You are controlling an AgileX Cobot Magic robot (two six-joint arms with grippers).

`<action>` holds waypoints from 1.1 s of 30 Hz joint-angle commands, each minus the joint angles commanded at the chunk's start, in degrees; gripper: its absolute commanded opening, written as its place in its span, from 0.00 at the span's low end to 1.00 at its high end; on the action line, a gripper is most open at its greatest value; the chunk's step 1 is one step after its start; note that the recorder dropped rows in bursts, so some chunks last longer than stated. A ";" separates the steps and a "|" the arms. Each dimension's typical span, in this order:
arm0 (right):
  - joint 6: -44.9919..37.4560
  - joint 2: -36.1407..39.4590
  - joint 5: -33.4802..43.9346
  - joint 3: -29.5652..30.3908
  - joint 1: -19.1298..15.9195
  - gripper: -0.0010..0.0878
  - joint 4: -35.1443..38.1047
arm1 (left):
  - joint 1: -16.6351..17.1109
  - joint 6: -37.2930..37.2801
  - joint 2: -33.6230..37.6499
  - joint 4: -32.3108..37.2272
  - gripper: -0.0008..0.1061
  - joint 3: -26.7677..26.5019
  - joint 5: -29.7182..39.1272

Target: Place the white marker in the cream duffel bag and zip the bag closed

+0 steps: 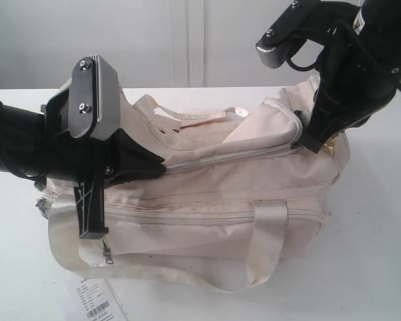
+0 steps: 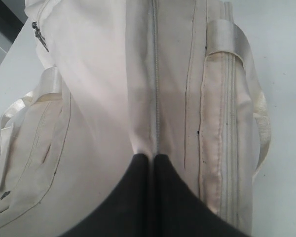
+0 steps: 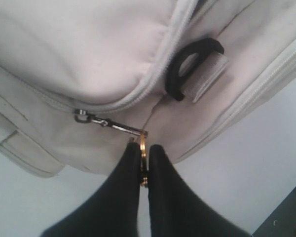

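The right pincer (image 3: 143, 148) is clamped on the metal zip pull (image 3: 119, 128). Its slider (image 3: 80, 116) lies just beside the fingertips, near the black ring (image 3: 180, 74) at the end of the bag (image 1: 220, 194). From the outside camera this grip sits at about 2 o'clock on the bag.

The left pincer (image 2: 153, 157) is pressed shut on a fold of the bag's cloth right at the zip line (image 2: 156, 74), at about 9 o'clock. It seems to be holding the bag taut against the pull. Ahead of those fingertips the zip teeth look joined along the whole visible run.

The marker shows in no view. The table (image 1: 374, 254) carries a paper tag (image 1: 97, 302) at 7 o'clock of the bag, but no marker beside it. I judge the marker is already inside, so the first half of the job is done.

Zipping looks far along, perhaps almost finished. The top flap lifts a little toward the 2 o'clock end, and I cannot tell whether the last stretch by the slider is closed. What is left is likely drawing the slider to its stop and letting go.
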 joint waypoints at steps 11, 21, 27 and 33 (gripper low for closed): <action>-3.04 0.62 -4.66 0.00 -2.08 0.01 0.36 | 0.00 -2.79 0.00 4.07 0.01 0.00 2.09; -3.69 1.12 -4.77 0.00 -2.32 0.01 3.89 | 0.00 -2.33 0.00 -3.32 0.24 -0.58 2.53; -3.44 1.12 -5.29 0.00 -2.32 0.01 7.47 | 0.00 -13.00 -2.17 -9.21 0.77 -3.47 2.27; -4.80 1.12 -6.10 0.00 -2.32 0.01 10.93 | -4.38 -15.45 -3.42 -19.95 0.70 -5.62 9.16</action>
